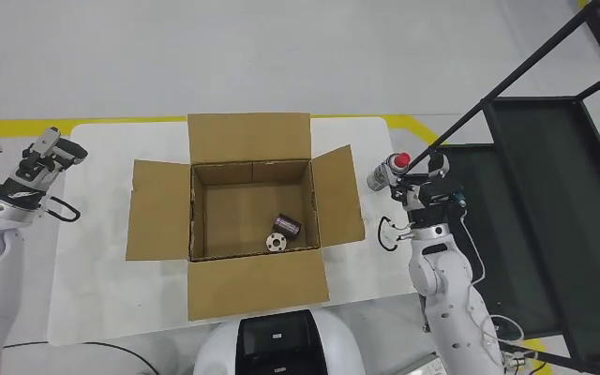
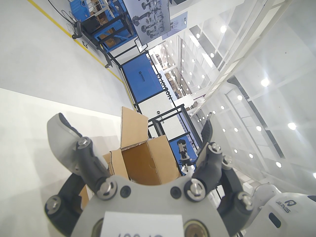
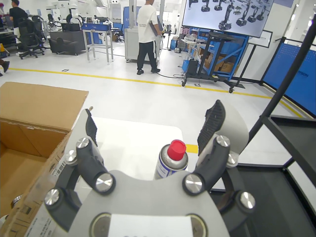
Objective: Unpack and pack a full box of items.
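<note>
An open cardboard box (image 1: 159, 220) stands mid-table with all flaps folded out. Inside lie a dark can (image 1: 287, 224) on its side and a small round metal part (image 1: 275, 242). A silver spray can with a red cap (image 1: 388, 172) stands upright on the table to the right of the box. My right gripper (image 1: 419, 178) hovers just beside it. In the right wrist view this gripper (image 3: 153, 114) is open, and the spray can (image 3: 172, 159) sits between its fingers, nearer one pad, untouched. My left gripper (image 1: 49, 152) stays off the table's left edge, open and holding nothing (image 2: 133, 124).
A black metal rack (image 1: 539, 187) stands close beside the right arm, with a slanted bar (image 3: 286, 80) near the gripper. The box's right flap (image 3: 32, 99) rises next to the right gripper. White tabletop (image 1: 103, 281) lies bare left of the box.
</note>
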Controlling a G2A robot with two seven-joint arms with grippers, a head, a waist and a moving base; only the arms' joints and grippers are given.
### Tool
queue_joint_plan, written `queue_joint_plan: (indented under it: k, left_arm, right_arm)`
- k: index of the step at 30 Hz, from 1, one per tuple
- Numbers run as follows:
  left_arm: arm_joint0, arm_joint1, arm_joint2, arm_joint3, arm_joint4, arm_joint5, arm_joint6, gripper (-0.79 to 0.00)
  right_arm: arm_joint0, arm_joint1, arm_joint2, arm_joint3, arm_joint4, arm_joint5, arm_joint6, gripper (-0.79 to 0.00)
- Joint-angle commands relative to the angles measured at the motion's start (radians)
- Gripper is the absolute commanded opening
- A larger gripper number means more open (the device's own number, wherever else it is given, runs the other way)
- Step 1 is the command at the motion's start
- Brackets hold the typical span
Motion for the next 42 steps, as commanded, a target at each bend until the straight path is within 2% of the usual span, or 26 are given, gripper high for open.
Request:
queue_joint_plan:
  k: [1,7,10,13,17,20,24,42]
  left_arm:
    - [0.0,0.0,0.0,0.0,0.0,0.0,0.0,0.0]
    - [0.0,0.0,0.0,0.0,0.0,0.0,0.0,0.0]
    - [0.0,0.0,0.0,0.0,0.0,0.0,0.0,0.0]
    - [0.0,0.0,0.0,0.0,0.0,0.0,0.0,0.0]
    - [0.0,0.0,0.0,0.0,0.0,0.0,0.0,0.0]
    - [0.0,0.0,0.0,0.0,0.0,0.0,0.0,0.0]
    - [0.0,0.0,0.0,0.0,0.0,0.0,0.0,0.0]
    - [0.0,0.0,0.0,0.0,0.0,0.0,0.0,0.0]
  right_arm:
    - [-0.011,0.003,-0.008,-0.071,0.0,-0.053,0.083,0.0]
    - [-0.006,0.017,-0.074,-0.197,-0.02,-0.269,0.307,0.0]
    - [0.018,0.023,-0.118,-0.215,-0.157,-0.306,0.357,0.0]
    - [0.043,0.026,-0.194,-0.207,-0.178,-0.397,0.456,0.0]
    - [0.103,0.024,-0.282,-0.171,-0.223,-0.417,0.609,0.0]
    - [0.163,0.017,-0.347,-0.131,-0.255,-0.375,0.711,0.0]
    - [0.212,0.004,-0.392,-0.104,-0.134,-0.334,0.871,0.0]
    - [0.213,0.004,-0.393,-0.105,-0.134,-0.334,0.87,0.0]
